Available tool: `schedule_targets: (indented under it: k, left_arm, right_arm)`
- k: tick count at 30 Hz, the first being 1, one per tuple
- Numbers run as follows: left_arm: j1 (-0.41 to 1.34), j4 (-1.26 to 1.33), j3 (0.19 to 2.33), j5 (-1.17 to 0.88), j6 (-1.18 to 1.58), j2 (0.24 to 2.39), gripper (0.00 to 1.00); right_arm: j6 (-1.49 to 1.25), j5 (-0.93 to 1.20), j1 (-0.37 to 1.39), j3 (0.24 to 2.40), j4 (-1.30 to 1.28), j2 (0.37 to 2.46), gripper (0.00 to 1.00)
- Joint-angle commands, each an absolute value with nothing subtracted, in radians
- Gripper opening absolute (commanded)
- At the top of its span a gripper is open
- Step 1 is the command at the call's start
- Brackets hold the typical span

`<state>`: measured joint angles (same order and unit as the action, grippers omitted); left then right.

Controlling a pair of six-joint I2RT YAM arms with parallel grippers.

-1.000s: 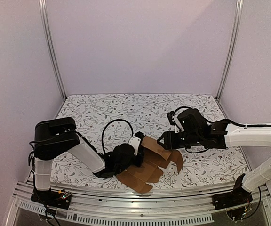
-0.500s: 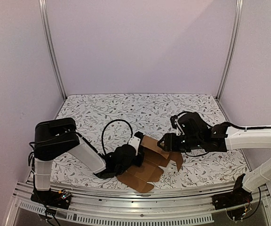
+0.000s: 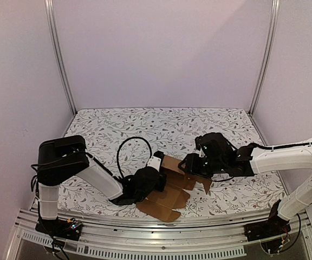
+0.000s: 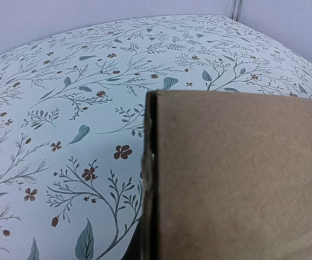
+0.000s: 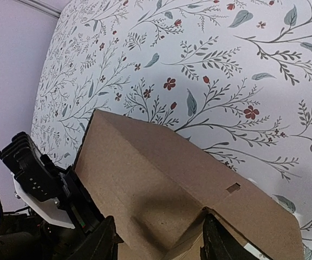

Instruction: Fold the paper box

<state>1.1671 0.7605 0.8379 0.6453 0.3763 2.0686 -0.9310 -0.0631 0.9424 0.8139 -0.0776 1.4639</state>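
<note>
While the left gripper pinches the paper box, the right gripper, spread over a raised panel, should press it slowly along its crease.

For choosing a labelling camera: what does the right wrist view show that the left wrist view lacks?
Only the right wrist view: the left gripper at the edge of the paper box, a small slot in the cardboard, the fingers of the right gripper. Only the left wrist view: a metal post at the far corner. Both: the paper box and the floral tablecloth.
</note>
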Motion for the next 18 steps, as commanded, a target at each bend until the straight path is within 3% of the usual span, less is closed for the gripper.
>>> schedule_targets:
  k: [1, 13, 15, 18]
  left_arm:
    - [1.191, 0.716, 0.864, 0.643, 0.422, 2.032, 0.0]
    - [1.201, 0.7, 0.864, 0.648, 0.443, 2.0, 0.0]
    - [1.201, 0.695, 0.864, 0.649, 0.451, 1.992, 0.0]
    - [1.201, 0.682, 0.867, 0.657, 0.457, 1.98, 0.0]
  right_arm:
    - [-0.963, -0.083, 0.949, 0.795, -0.033, 1.48, 0.47]
    - [-0.974, -0.081, 0.949, 0.777, 0.01, 1.446, 0.19]
    - [-0.977, -0.081, 0.949, 0.774, 0.019, 1.436, 0.2]
    - [-0.976, -0.084, 0.949, 0.769, 0.018, 1.417, 0.31]
